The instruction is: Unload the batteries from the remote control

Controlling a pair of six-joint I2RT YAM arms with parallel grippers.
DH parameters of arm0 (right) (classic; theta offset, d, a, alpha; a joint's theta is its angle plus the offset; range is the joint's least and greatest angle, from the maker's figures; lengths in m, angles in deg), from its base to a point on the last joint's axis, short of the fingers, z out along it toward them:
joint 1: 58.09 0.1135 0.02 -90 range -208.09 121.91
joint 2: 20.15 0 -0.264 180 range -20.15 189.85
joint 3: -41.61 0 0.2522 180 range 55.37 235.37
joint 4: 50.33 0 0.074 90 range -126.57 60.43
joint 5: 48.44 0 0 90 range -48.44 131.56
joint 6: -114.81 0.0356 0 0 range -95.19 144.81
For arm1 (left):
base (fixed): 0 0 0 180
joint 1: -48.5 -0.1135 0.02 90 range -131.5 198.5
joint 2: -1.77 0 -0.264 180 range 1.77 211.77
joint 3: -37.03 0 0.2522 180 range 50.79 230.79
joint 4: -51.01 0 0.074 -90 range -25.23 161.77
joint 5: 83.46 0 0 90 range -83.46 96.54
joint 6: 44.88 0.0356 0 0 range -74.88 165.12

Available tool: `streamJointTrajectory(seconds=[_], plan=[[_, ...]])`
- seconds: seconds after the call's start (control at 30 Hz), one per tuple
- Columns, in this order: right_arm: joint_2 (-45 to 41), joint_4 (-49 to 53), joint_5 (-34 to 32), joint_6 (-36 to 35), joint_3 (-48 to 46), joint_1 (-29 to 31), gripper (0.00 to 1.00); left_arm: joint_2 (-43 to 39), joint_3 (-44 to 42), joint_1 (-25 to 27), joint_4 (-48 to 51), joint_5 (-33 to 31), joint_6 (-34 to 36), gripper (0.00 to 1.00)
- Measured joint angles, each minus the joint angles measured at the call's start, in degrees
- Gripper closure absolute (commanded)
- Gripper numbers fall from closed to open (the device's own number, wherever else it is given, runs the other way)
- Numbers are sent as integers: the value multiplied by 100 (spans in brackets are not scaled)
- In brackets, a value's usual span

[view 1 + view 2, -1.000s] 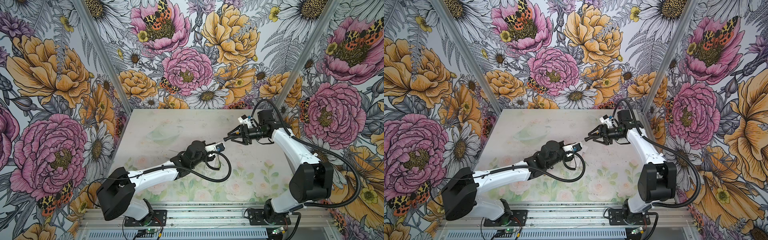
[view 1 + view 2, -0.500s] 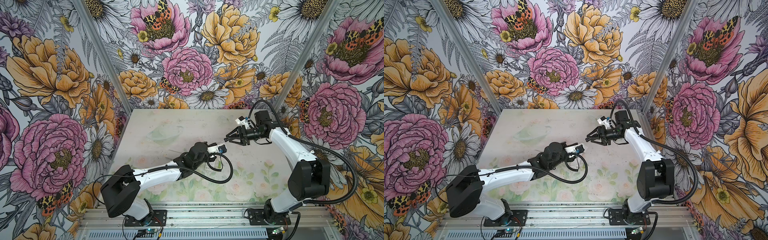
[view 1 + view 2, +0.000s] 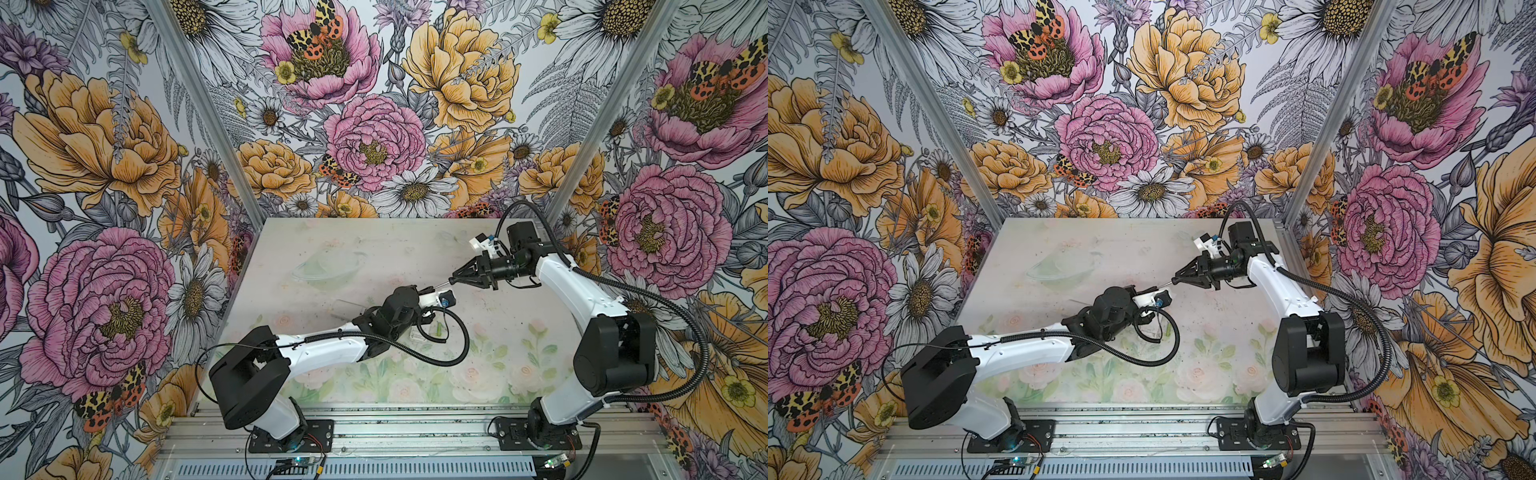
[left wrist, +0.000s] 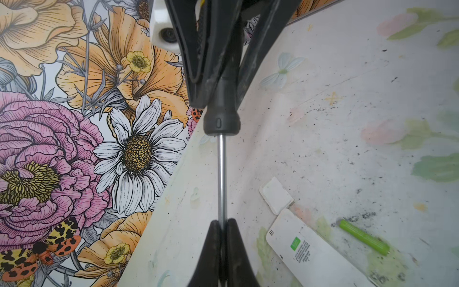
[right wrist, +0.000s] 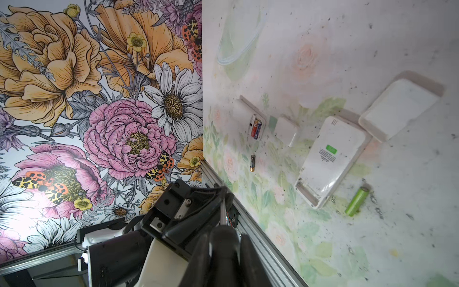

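- My left claw (image 4: pixel 222 223) is pressed tight on the bare steel shaft of a black-handled screwdriver (image 4: pixel 221 174), which it holds up off the pale, flower-printed desk (image 4: pixel 323 129).
- My right claw (image 3: pixel 455 281) is clamped on that screwdriver's handle. Both claws pinch the one tool, and they meet nose to nose above the middle of the desk in both top views.
- A slim lime-green battery (image 5: pixel 357 201) lies loose on the desk, just beside one end of a flat white remote with a green label (image 5: pixel 330 159).
- A black gold-ended battery (image 5: pixel 252 163) lies alone on the desk, well apart from the green one.
- An orange-red battery (image 5: pixel 256 128) sits in the open bay of a second white remote (image 5: pixel 246 111), near the black battery.
- A small square white cover (image 5: pixel 286 130) lies on the desk between the two remotes.
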Motion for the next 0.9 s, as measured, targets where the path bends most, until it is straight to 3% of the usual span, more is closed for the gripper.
streamJointTrajectory(seconds=[0.07, 0.17, 0.27, 0.3, 0.4, 0.57, 0.77, 0.9], plan=[[-35, 0, -87, -39, -52, 11, 100, 35, 0, 0, -37, -11, -2, 42], [-210, 35, -389, -57, -168, 35, 100, 48, -2, -15, -297, -225, -160, 20], [-592, 11, -960, -57, -256, 35, 100, -131, -103, -76, -348, -356, -664, 11], [-780, -17, -1283, -55, -293, 26, 100, -304, -175, -125, -254, -396, -903, 3], [-1591, -361, -2118, 28, -645, -15, 100, -1165, -299, -555, 356, -448, -2015, 1], [-2699, -1091, -3021, 407, -1458, 144, 100, -2688, -225, -1790, 1519, -378, -4402, 1], [-3082, -1829, -3960, 686, -2173, 876, 100, -2774, 28, -2841, 3169, 343, -6522, 1], [-3213, -2109, -4441, 750, -2310, 1274, 100, -2479, 46, -3414, 4205, 944, -7495, 1]])
